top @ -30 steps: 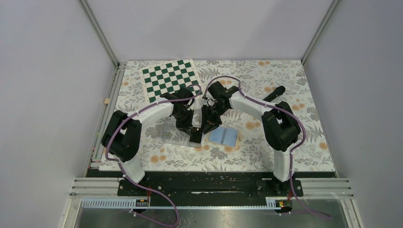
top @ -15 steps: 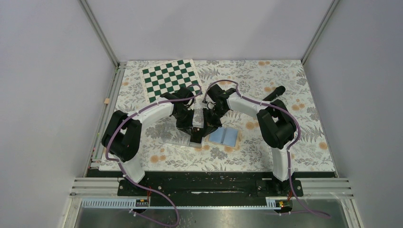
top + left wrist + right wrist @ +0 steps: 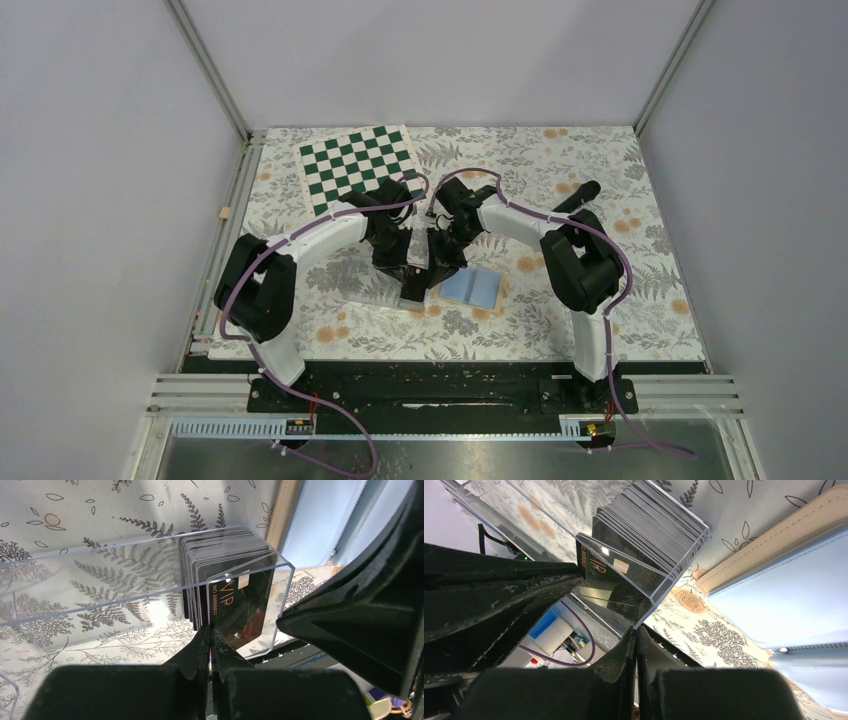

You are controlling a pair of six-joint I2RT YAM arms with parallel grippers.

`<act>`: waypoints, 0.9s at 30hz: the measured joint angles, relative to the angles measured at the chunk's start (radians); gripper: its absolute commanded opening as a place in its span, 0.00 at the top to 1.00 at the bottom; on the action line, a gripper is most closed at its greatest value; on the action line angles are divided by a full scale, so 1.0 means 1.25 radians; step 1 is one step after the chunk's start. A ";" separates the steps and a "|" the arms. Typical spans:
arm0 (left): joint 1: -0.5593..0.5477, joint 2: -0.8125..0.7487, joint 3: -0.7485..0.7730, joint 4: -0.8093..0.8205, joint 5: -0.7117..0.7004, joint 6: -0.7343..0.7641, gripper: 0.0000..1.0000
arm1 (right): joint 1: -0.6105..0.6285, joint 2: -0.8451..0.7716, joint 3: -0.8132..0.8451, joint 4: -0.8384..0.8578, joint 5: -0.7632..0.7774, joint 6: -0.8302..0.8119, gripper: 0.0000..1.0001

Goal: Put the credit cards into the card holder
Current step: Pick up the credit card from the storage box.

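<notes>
Left fingers: my left fingers (image 3: 210, 647) are clenched, tips pressed together right at the lower edge of the front card (image 3: 240, 605). I cannot tell whether the card is actually nipped between them.
Right fingers: my right fingers (image 3: 636, 639) are clenched too, coming in from the other side, tips at the near corner of the clear tray (image 3: 100, 577). Whether card or tray wall is caught, I cannot tell.
Why both meet here: I judge I am working one card loose from a packed row, one side steadying while the other takes it.
Credit cards: the credit cards (image 3: 659, 520) stand on edge in a tight row at the end of the tray. They are thin, black and glossy with pale edges.
Front card: it leans away from the row toward the tray's end wall and shows orange "VIP" lettering and a small chip (the number below is too small to read surely).
Card holder: the card holder (image 3: 472, 288) lies open on the surface (image 3: 560, 310) just beside the tray, tan rim, pale blue lining up, ready to receive.
Progress: no card shows in the holder yet.
</notes>
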 measured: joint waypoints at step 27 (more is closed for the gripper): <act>-0.046 0.019 0.036 -0.036 -0.058 0.035 0.90 | -0.001 0.000 -0.003 -0.006 -0.005 -0.001 0.95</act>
